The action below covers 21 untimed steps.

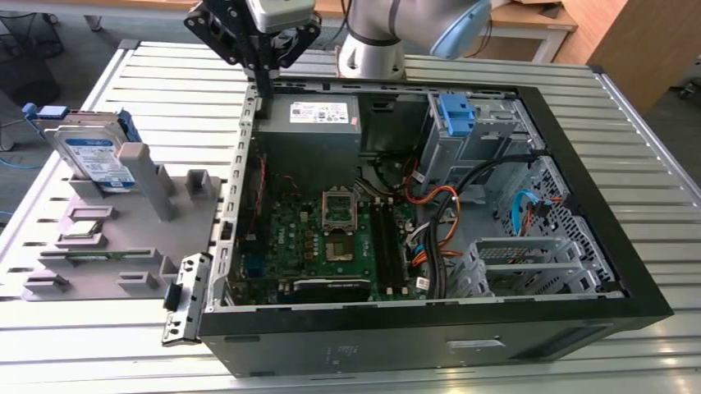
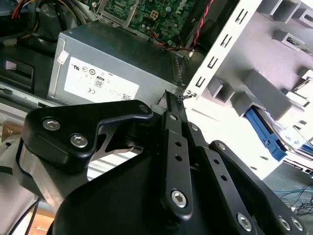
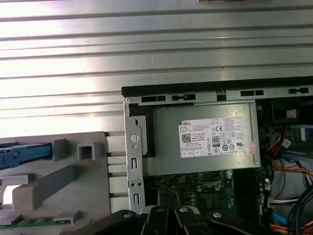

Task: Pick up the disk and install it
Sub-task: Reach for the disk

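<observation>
The slatted desk (image 1: pixel 110 353) is carrying the open case (image 1: pixel 438 316). I am hovering the tool (image 1: pixel 264 86), clenched empty, above its far corner. At the exterior view's left, the disk (image 1: pixel 93 160) is standing propped for grasping.

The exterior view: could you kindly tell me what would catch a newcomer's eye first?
The open computer case dominates the centre, its green motherboard exposed. At the exterior view's left, the disk stands upright in a grey holder. The gripper, shut and empty, hangs above the case's rim near the grey power supply.
</observation>
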Available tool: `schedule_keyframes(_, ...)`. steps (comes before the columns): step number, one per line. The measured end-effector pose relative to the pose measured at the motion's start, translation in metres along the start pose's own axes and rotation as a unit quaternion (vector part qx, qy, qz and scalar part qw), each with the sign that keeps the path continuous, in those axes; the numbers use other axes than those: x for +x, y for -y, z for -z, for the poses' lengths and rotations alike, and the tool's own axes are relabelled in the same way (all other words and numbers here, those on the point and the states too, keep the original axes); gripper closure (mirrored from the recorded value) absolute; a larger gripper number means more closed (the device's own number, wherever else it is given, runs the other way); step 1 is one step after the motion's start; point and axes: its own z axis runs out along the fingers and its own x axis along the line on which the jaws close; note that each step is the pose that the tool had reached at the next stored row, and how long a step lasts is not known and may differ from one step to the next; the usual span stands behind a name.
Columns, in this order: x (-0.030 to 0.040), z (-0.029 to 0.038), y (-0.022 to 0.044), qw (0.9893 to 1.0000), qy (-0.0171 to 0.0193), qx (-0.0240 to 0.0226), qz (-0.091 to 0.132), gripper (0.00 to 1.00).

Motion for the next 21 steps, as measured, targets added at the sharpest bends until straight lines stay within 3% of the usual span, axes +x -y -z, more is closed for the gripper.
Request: schedule_keyframes(21,0.0474,0.0002,0.0037,1.0,0.0,0.0001,-0.001,0.89)
